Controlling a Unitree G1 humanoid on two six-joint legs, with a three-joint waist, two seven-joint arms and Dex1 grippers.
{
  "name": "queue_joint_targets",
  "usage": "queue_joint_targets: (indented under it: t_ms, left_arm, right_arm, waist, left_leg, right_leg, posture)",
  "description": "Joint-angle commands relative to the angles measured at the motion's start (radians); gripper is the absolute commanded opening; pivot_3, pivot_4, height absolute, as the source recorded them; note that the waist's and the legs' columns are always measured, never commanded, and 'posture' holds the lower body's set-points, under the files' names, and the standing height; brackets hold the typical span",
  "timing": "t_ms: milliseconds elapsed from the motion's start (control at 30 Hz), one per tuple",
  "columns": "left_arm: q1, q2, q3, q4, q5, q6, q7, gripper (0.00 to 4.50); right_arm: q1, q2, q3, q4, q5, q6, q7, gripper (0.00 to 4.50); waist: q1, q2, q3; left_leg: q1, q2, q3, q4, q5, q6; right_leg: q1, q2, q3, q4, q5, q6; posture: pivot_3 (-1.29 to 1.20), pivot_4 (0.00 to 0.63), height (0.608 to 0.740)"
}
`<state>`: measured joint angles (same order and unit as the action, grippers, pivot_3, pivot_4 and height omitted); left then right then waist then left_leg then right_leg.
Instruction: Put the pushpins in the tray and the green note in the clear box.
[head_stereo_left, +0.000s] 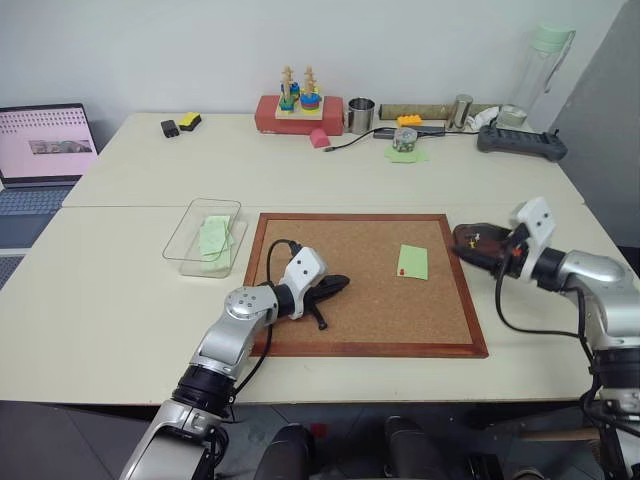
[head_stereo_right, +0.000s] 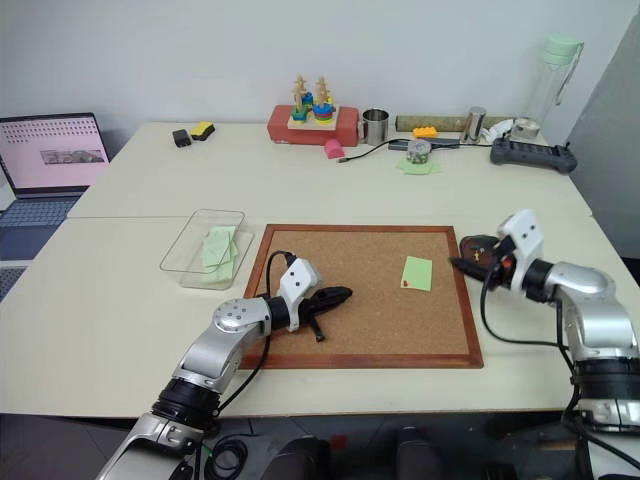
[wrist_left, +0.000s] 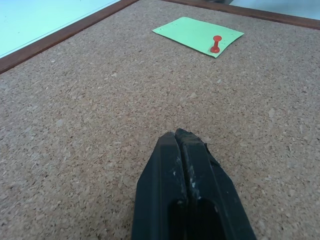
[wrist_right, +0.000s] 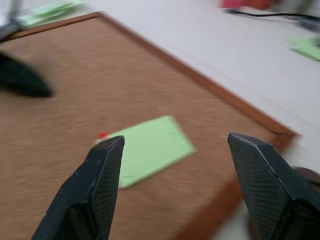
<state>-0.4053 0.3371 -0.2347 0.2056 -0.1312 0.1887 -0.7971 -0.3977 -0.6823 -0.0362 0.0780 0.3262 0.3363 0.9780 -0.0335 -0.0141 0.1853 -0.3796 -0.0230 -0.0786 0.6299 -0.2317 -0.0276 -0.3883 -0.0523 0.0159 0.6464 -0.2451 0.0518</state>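
Plain pale wall (head_stereo_left: 150, 50) behind 2 beige tables (head_stereo_left: 150, 180) pushed together – grey floor (head_stereo_left: 20, 230) at left

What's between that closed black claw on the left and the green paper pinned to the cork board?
Nothing but bare cork board. The left wrist view shows an open stretch from the left gripper to the green note, held by a red pushpin.
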Motion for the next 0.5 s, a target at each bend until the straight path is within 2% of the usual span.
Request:
queue_joint_targets:
  t_ms: [33,200,500]
  left_arm:
    - [0.027,0.015,-0.028,0.046,0.035,0.026,-0.014,0.0]
    - [0.028,0.016,-0.029,0.041,0.035,0.029,-0.014,0.0]
    - [0.041,0.02,-0.026,0.024,0.033,0.035,-0.009,0.0]
  right_arm:
    - [-0.008,0.038,0.07,-0.052,-0.034,-0.042,0.007,3.43]
    - [-0.039,0.113,0.124,0.038,-0.078,-0.081,-0.018,3.43]
    - [-0.073,0.181,0.124,0.18,-0.104,-0.148,-0.033,3.43]
  waist:
    - [0.0,0.0,0.0]
    - [0.001,0.0,0.0]
    - [0.001,0.0,0.0]
  left_leg:
    - [0.0,0.0,0.0,0.0,0.0,0.0]
    - [0.0,0.0,-0.001,0.0,0.0,0.0]
    - [0.0,0.0,-0.001,0.0,0.0,0.0]
  right_leg:
    - [0.0,0.0,0.0,0.0,0.0,0.0]
    - [0.0,0.0,0.0,0.0,0.0,0.0]
    - [0.0,0.0,0.0,0.0,0.001,-0.001]
  posture:
    - [0.0,0.15,0.74]
    - [0.0,0.15,0.74]
    - [0.0,0.15,0.74]
